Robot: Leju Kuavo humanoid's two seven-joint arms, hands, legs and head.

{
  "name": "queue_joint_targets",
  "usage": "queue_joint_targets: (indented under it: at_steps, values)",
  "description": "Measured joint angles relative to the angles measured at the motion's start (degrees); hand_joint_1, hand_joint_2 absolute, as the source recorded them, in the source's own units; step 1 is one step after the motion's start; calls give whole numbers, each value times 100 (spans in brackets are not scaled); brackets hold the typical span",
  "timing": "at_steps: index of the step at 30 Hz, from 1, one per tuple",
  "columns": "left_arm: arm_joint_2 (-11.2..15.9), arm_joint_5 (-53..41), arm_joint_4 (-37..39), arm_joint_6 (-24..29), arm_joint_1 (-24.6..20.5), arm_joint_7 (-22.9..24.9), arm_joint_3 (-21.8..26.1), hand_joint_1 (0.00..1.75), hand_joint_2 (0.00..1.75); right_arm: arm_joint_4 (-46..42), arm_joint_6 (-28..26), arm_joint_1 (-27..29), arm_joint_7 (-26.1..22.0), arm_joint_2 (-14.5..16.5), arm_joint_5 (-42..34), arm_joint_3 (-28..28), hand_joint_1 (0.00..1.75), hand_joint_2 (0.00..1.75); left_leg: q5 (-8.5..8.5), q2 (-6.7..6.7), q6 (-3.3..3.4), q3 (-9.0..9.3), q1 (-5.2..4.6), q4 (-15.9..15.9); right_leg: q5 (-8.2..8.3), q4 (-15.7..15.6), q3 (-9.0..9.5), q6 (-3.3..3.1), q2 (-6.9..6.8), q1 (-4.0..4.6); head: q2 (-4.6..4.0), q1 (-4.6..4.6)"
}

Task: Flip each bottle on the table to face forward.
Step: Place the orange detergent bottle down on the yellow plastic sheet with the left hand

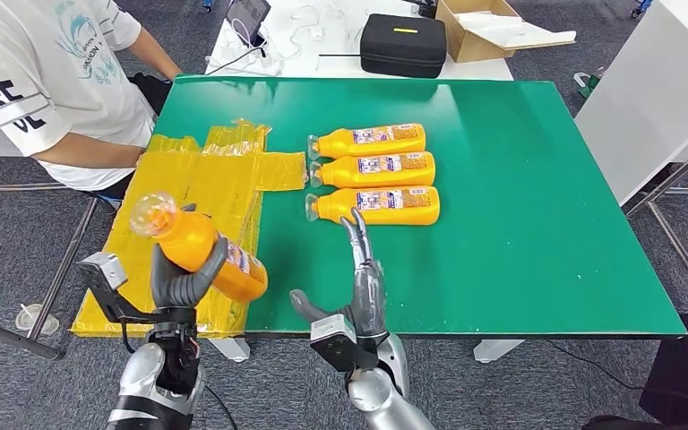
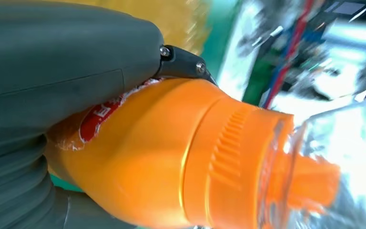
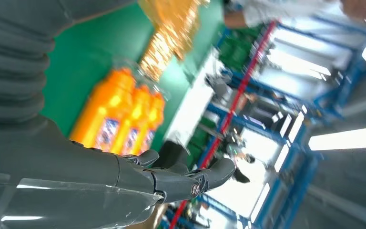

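Table: green top.
Bottles: three orange ones lying side by side near the middle, touching or nearly so, caps pointing toward the mat.
Mat: yellow crinkled sheet covering the table's left part, reaching its near edge.

Left hand wraps held bottle; fingers cover mid-body, label mostly hidden. In left wrist view bottle cut at picture edge, clear cap blurred, background behind it smeared, label text unreadable. Right hand: palm side hidden in head view. Row of three bottles blurred in right wrist view, labels illegible. Person at far left cut off at picture edge. Desk near-left corner hidden under yellow sheet.
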Motion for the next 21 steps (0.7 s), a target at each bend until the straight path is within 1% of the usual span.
queue_joint_targets:
  at_steps: [3,5,6,8,10,12,15,17,19,21]
  values:
    - [28,-245,-16,436,-262,-126,259,175,175,-443,9,104,-49,-42,-155,-36,0,0,0,0,0,0,0,0,1,0,1,1,0,0,0,1]
    - [62,-672,-5,922,-470,-286,397,175,175,-687,33,164,-118,-62,-268,-40,0,0,1,-1,0,0,0,0,1,0,1,1,0,0,1,1]
    - [90,-1040,10,1258,-581,-381,439,175,175,-796,40,185,-152,-68,-337,-35,0,0,1,-1,0,0,0,0,1,0,1,1,0,0,1,1]
    - [183,-2063,97,1997,-838,-504,480,175,175,-1017,24,201,-198,-81,-520,12,0,0,3,-2,0,0,0,0,2,1,1,1,-1,0,1,1]
    - [309,-3237,370,2581,-1197,-401,464,175,175,-1214,-18,171,-214,-97,-720,107,0,0,8,-5,-2,0,0,0,2,1,2,0,-3,0,0,1]
    - [444,-4269,825,2954,-1594,-197,405,175,175,-1345,-34,108,-220,-103,-854,214,0,0,13,-7,-4,0,1,0,3,1,4,0,-3,0,0,1]
    - [622,-5489,1644,3240,-2109,85,196,175,175,-1425,71,22,-224,-105,-949,329,0,0,16,-3,-7,2,0,0,7,2,4,-3,-2,0,1,1]
    - [739,-6173,2239,3216,-2401,280,-22,175,175,-1430,181,-25,-225,-108,-997,380,0,0,18,-2,-9,2,0,0,9,2,4,-3,-1,-1,0,2]
    - [849,-6596,2765,3104,-2611,411,-260,175,175,-1430,257,-53,-225,-114,-1031,412,0,0,19,-1,-10,2,0,0,11,2,3,-5,-1,-1,1,1]
    - [931,-6774,3168,3006,-2742,471,-440,175,175,-1430,310,-65,-225,-121,-1051,425,0,0,19,2,-10,1,-1,1,15,3,0,-9,1,-1,1,1]
